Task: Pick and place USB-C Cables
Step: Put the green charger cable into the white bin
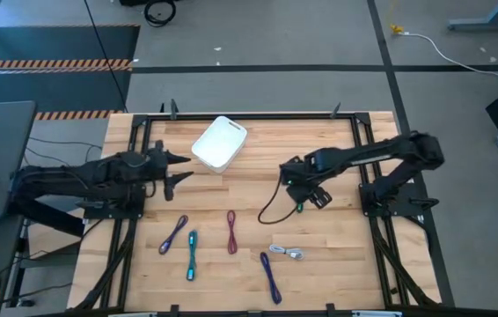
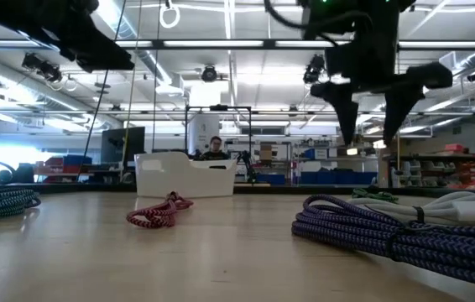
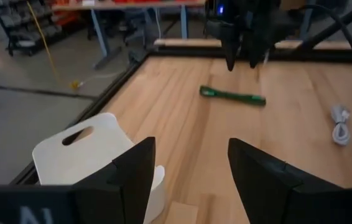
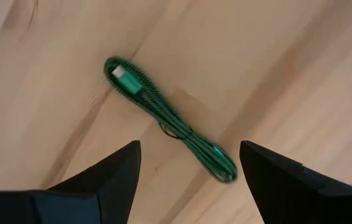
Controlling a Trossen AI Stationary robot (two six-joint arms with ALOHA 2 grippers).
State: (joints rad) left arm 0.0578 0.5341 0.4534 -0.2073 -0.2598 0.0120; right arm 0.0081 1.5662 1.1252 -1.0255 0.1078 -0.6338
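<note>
the usb-c cables are all lying on the table [image 1: 337, 238], none in the white tray [image 1: 220, 143]. the right gripper [image 4: 189, 165] is hanging spread wide and empty just above the green cable [image 4: 170, 118]. the left gripper [image 3: 191, 168] is waiting beside the tray, parted. the picking is looking barely begun.

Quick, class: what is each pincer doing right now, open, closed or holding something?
Left pincer: open, empty, near the white tray.
Right pincer: open, empty, above the green cable.
</note>
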